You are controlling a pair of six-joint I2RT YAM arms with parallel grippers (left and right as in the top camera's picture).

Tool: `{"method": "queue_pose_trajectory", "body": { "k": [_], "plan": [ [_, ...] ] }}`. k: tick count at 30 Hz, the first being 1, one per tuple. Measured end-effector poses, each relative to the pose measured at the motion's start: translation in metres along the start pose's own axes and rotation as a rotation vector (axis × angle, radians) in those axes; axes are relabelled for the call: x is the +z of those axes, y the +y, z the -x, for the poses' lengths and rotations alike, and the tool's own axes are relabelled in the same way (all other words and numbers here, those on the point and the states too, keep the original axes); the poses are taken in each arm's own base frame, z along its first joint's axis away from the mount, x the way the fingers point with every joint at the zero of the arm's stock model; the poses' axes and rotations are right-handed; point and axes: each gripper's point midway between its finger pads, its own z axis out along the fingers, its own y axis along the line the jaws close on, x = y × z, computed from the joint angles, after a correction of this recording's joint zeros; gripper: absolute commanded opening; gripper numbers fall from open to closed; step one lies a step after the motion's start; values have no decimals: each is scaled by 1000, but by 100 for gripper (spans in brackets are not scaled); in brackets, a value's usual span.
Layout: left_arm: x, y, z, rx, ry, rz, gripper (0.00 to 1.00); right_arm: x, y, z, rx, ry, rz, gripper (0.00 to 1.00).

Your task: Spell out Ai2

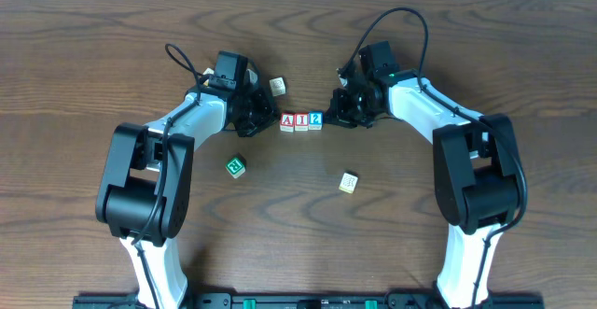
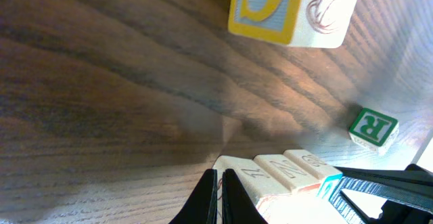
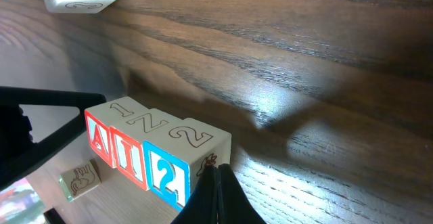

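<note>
The A-I-2 row (image 1: 301,120) sits finished, with the left gripper (image 2: 220,183) at its 9 o'clock and the right gripper (image 3: 216,180) at 3 (both pressed together, empty). A sideways brush on retreat could skew it.

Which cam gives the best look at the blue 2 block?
Right wrist: the blue 2 block is close, and both its printed 2 and its engraved top are readable. Overhead shows the block tiny, with the digit barely legible. Left wrist catches only the block's engraved top and a blue edge.
</note>
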Motion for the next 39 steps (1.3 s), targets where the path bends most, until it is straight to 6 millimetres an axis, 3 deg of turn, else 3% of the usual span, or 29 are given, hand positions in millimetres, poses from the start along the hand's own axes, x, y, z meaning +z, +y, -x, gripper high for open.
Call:
{"method": "queue_pose_trajectory", "body": {
  "k": [39],
  "plan": [
    [0, 3, -9, -20, 40, 9, 6, 0, -1, -2, 7, 9, -4, 1]
  ]
}}
